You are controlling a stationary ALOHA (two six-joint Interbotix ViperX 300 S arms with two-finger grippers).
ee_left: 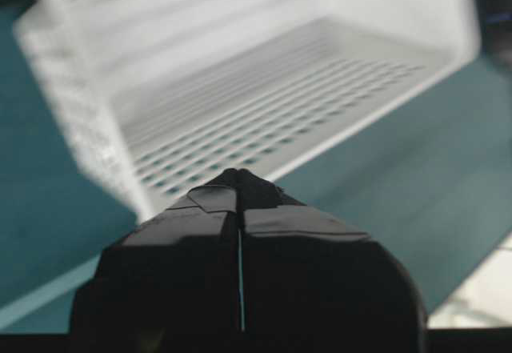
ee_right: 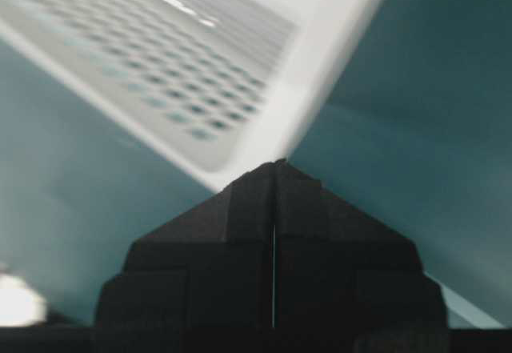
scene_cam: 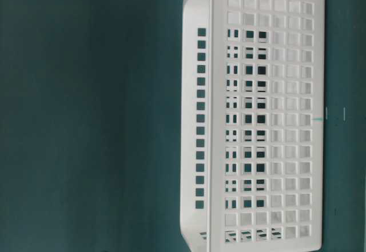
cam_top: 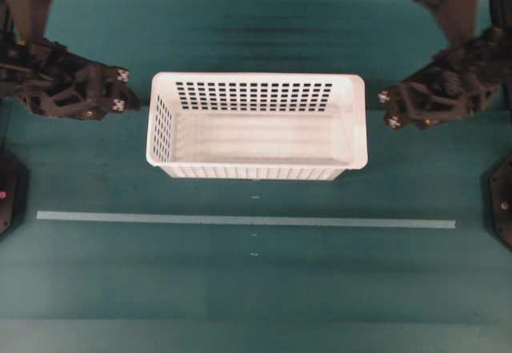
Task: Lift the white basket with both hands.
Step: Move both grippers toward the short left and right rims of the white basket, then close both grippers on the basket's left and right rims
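**Teal worktop, both arms closing in on basket ends**

Teal worktop (cam_top: 256,289) carries the large rectangular white plastic basket with slotted walls (cam_top: 256,126), sitting flat near centre, a pale tape line (cam_top: 240,220) on the cloth in front of it. Basket is empty, not yet lifted.

Step in hand, as I judge it: approach to the two short ends. To do it well, both sets of jaws must spread before they reach the rolled rim, then take the rim at matching spots on each end so the basket rises level; uneven height or timing would likely tip it. Grip the rim, not the thin slotted wall.

Pose: black left gripper (cam_top: 120,89) sits just beside the basket's left end, apart from it, angled down and inward. Black right gripper (cam_top: 387,108) mirrors it at the right end, also apart. Both wrist views show jaws pressed together, holding nothing, tips aimed at the basket's corners. Wrist views are blurred.
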